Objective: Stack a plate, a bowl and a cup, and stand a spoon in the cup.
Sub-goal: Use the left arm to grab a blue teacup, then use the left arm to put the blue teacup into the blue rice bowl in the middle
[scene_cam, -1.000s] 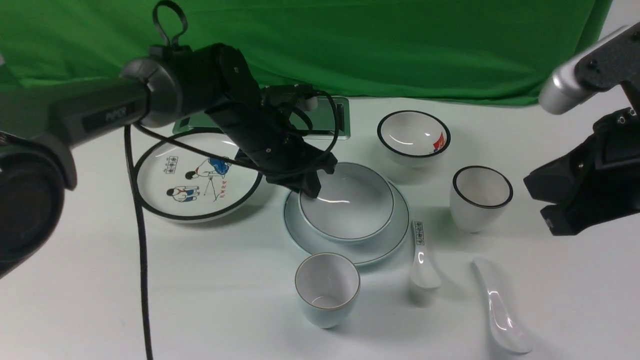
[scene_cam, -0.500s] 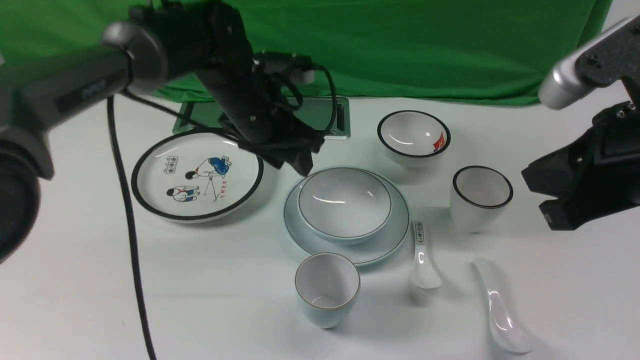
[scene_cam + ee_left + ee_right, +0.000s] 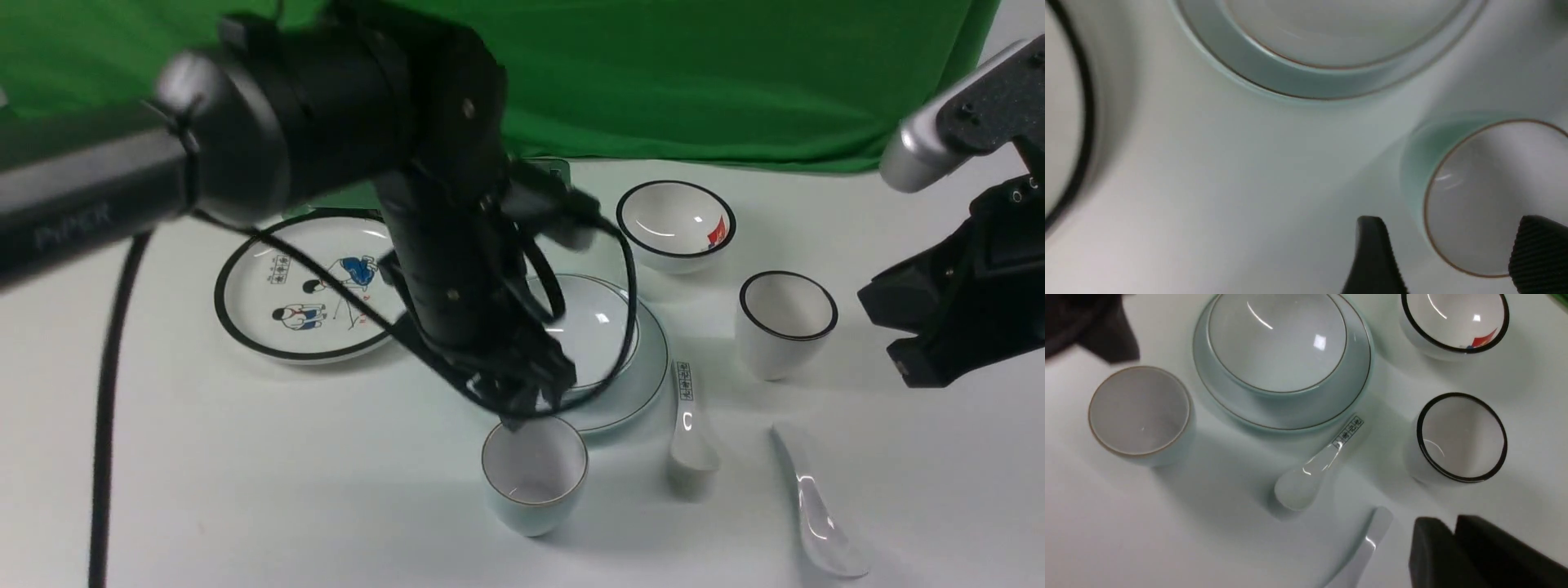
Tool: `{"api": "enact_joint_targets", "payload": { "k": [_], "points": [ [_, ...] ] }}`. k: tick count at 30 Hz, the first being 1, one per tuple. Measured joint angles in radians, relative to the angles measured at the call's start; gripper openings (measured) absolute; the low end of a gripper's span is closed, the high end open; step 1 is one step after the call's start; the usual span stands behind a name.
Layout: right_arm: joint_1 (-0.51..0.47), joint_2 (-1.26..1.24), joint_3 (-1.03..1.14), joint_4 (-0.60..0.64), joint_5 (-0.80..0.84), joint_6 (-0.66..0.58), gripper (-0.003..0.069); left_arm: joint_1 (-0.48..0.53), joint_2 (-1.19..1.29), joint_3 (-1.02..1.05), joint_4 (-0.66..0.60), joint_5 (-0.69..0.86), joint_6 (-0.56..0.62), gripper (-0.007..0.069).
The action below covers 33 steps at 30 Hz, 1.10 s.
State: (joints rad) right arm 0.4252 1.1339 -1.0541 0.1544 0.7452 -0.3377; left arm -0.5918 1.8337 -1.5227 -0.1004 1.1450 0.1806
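Note:
The pale blue-green bowl (image 3: 604, 327) sits in the plain pale blue-green plate (image 3: 649, 371) at the table's middle. The handleless pale blue-green cup (image 3: 535, 474) stands upright in front of them. My left gripper (image 3: 522, 408) hangs open just above the cup's far rim. In the left wrist view the left gripper (image 3: 1453, 251) has one finger outside the cup (image 3: 1486, 192) and one over its mouth. The plain white spoon (image 3: 816, 506) lies at the front right. My right gripper (image 3: 902, 363) is shut and empty above the table's right side. In the right wrist view the right gripper (image 3: 1453, 533) is beside the spoon's handle (image 3: 1372, 539).
A white plate with cartoon figures (image 3: 310, 286) lies at the left. A black-rimmed bowl (image 3: 673, 220) and a black-rimmed cup (image 3: 784, 322) stand at the right. A short labelled spoon (image 3: 690, 425) lies beside the plate. Green cloth hangs at the back.
My left arm has lifted from the bowl's far rim and swung forward over the bowl to the cup. The bowl stays in the plate. The right arm has hardly moved.

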Motion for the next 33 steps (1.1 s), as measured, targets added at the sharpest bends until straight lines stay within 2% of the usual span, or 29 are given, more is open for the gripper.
{"api": "enact_joint_targets", "payload": {
  "k": [3, 9, 12, 16, 17, 19, 20, 27, 33],
  "points": [
    [0.0, 0.0, 0.0, 0.0, 0.0, 0.0, 0.012, -0.036, 0.008, 0.063, 0.002, -0.054, -0.018, 0.0388],
    [0.0, 0.0, 0.0, 0.0, 0.005, 0.0, 0.0133, -0.038, 0.026, 0.098, 0.028, -0.141, -0.066, 0.0387],
    [0.0, 0.0, 0.0, -0.001, 0.008, 0.0, 0.0138, -0.038, 0.042, 0.108, 0.037, -0.168, -0.072, 0.0357],
    [0.0, 0.0, 0.0, -0.002, 0.008, 0.0, 0.0144, -0.038, 0.068, 0.109, 0.046, -0.168, -0.058, 0.0185],
    [0.0, 0.0, 0.0, -0.002, 0.008, 0.0, 0.0144, -0.038, 0.07, 0.109, 0.047, -0.168, -0.052, 0.0174],
    [0.0, 0.0, 0.0, -0.002, 0.008, 0.0, 0.0144, -0.038, 0.069, 0.086, 0.06, -0.138, -0.037, 0.0022],
    [0.0, 0.0, 0.0, -0.002, 0.007, 0.0, 0.0144, -0.038, 0.065, 0.075, 0.063, -0.127, -0.034, 0.0006],
    [0.0, 0.0, 0.0, -0.003, -0.003, -0.001, 0.0146, -0.033, 0.023, -0.172, 0.085, -0.056, 0.012, -0.0007],
    [0.0, 0.0, 0.0, -0.004, -0.003, -0.001, 0.0148, 0.051, 0.157, -0.414, 0.035, 0.012, 0.026, -0.0007]
  ]
}}
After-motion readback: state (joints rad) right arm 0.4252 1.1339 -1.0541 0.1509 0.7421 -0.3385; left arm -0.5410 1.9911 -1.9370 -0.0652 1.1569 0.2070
